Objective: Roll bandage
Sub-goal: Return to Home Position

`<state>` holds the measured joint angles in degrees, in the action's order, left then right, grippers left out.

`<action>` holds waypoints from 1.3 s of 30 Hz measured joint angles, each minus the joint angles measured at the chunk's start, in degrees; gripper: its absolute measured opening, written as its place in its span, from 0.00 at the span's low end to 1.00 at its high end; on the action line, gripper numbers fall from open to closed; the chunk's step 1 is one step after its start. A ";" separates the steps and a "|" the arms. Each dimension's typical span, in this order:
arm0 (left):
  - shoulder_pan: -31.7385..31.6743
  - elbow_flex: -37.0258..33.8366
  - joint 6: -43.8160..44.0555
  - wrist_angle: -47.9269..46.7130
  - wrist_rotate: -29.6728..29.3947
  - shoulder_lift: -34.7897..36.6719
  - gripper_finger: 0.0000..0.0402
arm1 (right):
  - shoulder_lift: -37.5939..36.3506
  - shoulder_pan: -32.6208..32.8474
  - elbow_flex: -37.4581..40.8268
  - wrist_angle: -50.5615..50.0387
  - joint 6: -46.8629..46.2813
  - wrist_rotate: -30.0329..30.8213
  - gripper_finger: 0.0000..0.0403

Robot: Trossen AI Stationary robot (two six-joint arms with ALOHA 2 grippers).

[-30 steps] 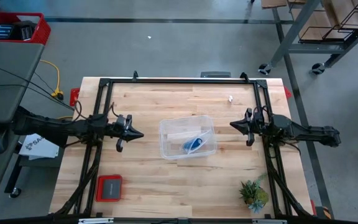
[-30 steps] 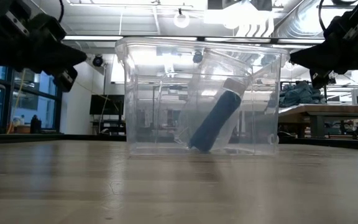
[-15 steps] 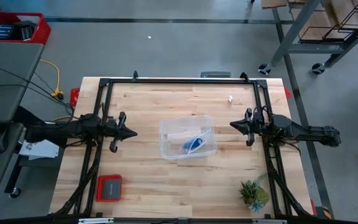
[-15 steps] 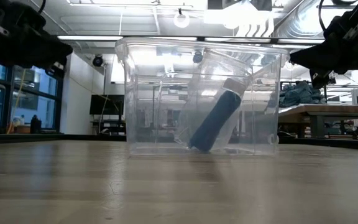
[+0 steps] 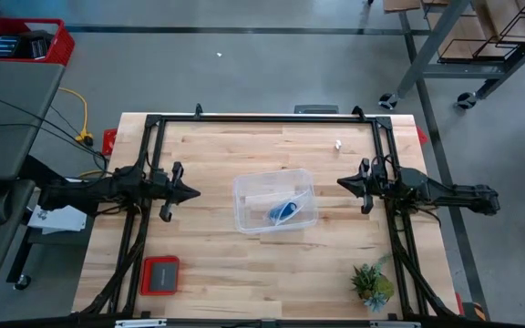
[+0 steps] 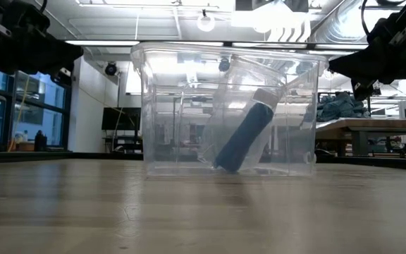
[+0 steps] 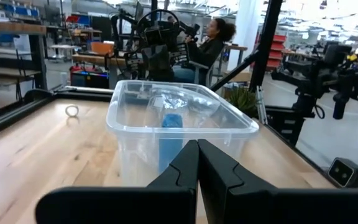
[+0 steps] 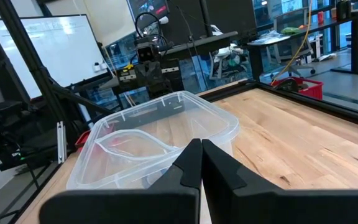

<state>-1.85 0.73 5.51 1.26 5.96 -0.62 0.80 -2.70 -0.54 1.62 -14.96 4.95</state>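
Lying beyond left end effector (image 5: 193,193): bandage (image 5: 283,212)

Bright, even light pours from ceiling lamps (image 6: 279,22), flaring white on the walls of the clear tub (image 6: 159,106). The bandage (image 6: 244,137) inside looks dark against that backlight, and shadows on the wooden table (image 5: 244,264) are faint.

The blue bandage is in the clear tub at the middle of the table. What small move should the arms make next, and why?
Probably just ease the left pincer and right pincer to their rest pose. Both are shut, empty and apart from the clear tub, where the bandage leans rolled, so nothing seems left to handle.
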 joint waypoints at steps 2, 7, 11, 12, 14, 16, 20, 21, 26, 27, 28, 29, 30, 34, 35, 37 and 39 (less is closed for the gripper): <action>0.00 0.00 0.88 0.00 0.00 0.00 0.00 | 0.00 0.00 0.00 -0.01 0.00 0.00 0.00; 0.00 0.00 1.86 -0.02 0.00 0.00 0.00 | 0.00 0.00 0.00 0.00 0.00 0.00 0.00; 0.00 0.00 1.87 -0.02 0.00 0.00 0.00 | 0.00 0.00 0.00 -0.01 0.00 0.00 0.00; 0.00 0.00 1.87 -0.02 0.00 0.00 0.00 | 0.00 0.00 0.00 -0.01 0.00 0.00 0.00; 0.00 0.00 1.87 -0.02 0.00 0.00 0.00 | 0.00 0.00 0.00 -0.01 0.00 0.00 0.00; 0.00 0.00 1.87 -0.02 0.00 0.00 0.00 | 0.00 0.00 0.00 -0.01 0.00 0.00 0.00; 0.00 0.00 1.87 -0.02 0.00 0.00 0.00 | 0.00 0.00 0.00 -0.01 0.00 0.00 0.00; 0.00 0.00 1.86 -0.02 0.00 0.00 0.00 | 0.00 0.00 0.00 -0.01 0.00 0.00 0.00; 0.00 0.00 1.85 -0.02 0.00 0.00 0.00 | 0.00 0.00 0.00 -0.01 0.00 0.00 0.00; 0.00 0.00 1.86 -0.02 0.02 0.00 0.00 | 0.00 0.00 0.00 -0.01 0.00 0.00 0.00; 0.00 0.00 1.86 -0.02 0.02 0.00 0.00 | 0.00 0.00 0.00 -0.01 0.00 0.00 0.00; 0.00 0.00 1.85 -0.02 0.01 0.00 0.00 | 0.00 0.00 0.00 -0.01 0.00 0.00 0.00; 0.00 0.00 1.85 -0.02 0.01 0.00 0.00 | 0.00 0.00 0.00 -0.01 0.00 0.00 0.00; 0.00 0.00 1.87 -0.02 0.02 0.00 0.00 | 0.00 0.00 0.00 -0.01 0.00 0.00 0.00; 0.00 0.00 1.85 -0.02 0.02 0.00 0.00 | 0.00 0.00 0.00 -0.01 0.00 0.00 0.00; 0.00 0.00 1.85 -0.04 0.02 0.00 0.00 | 0.00 0.00 0.00 -0.01 0.00 0.00 0.00; 0.00 0.00 1.85 -0.04 0.02 0.00 0.00 | 0.00 0.00 0.00 -0.01 0.00 0.00 0.00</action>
<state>-1.85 0.73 7.35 1.22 5.98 -0.62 0.80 -2.70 -0.54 1.61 -14.96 4.95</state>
